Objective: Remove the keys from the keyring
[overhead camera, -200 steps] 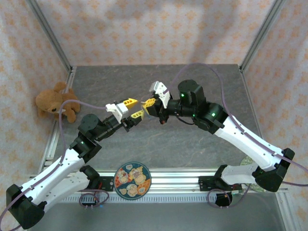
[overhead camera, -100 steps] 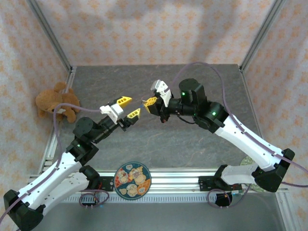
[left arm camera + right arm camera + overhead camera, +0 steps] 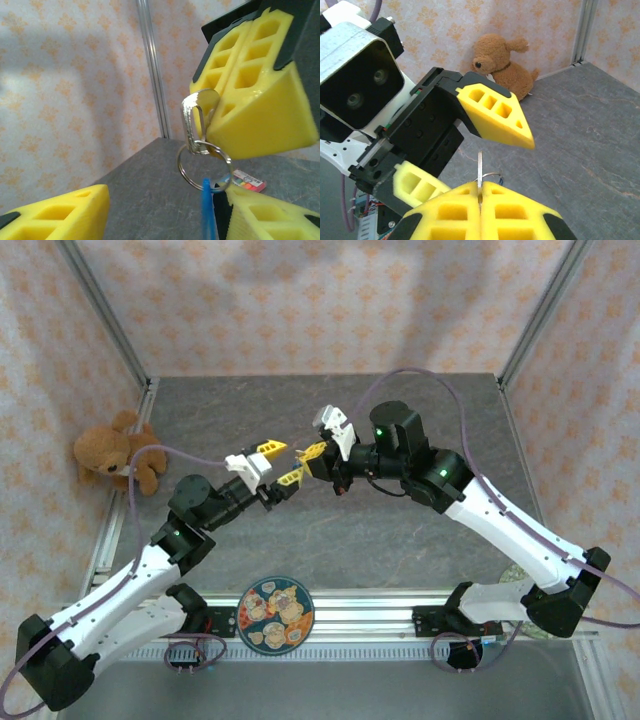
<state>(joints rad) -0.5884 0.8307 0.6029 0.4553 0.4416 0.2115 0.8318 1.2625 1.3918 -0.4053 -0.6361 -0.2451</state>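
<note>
Left arm: rises from its base at the near edge and slants right toward the middle of the table [image 3: 420, 400], elbow bent and wrist held in the air.
Left gripper [image 3: 283, 464]: fingers apart and clamping nothing, with the tips aimed at the right gripper.
Right arm: sweeps from its base up and to the left, elbow raised, with the wrist turned left over the table centre.
Right gripper [image 3: 310, 452]: fingers pressed together on the key, tips close in front of the left tips.
Key [image 3: 192, 120]: pale metal, pinched edge-on between the right fingers [image 3: 255, 85], in the air above the table.
Keyring [image 3: 202, 165]: the thin metal ring hangs from the key's head. Its blue tag [image 3: 206, 212] hangs below, between the left fingers and just beside one of them [image 3: 265, 215]; whether they touch cannot be determined.
Surroundings: a teddy bear [image 3: 112, 452] sits at the left wall and a plate [image 3: 275, 613] at the near edge.
</note>
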